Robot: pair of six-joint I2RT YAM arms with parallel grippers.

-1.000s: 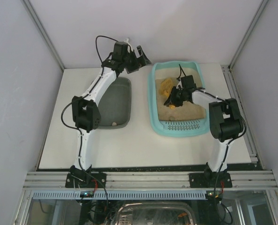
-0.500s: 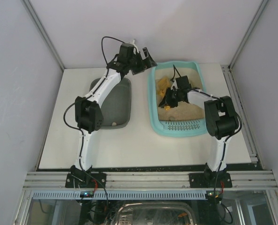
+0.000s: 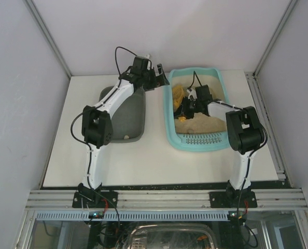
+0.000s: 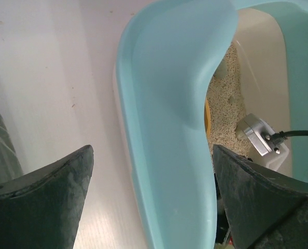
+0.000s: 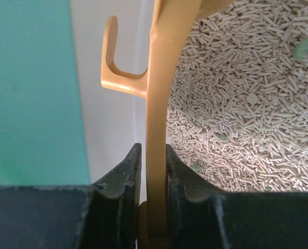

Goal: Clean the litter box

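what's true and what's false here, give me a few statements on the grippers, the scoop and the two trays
1. The right gripper is shut on the handle of the tan litter scoop. True.
2. The left gripper is clamped on the litter box. False: its jaws stand wide open, with the box's rim between them in the wrist view.
3. In the top view the litter box sits to the right of the dark grey tub. True.
4. The litter box is bare inside. False: it holds beige pellet litter.
5. The scoop lies in the grey tub. False: it is over the litter box.
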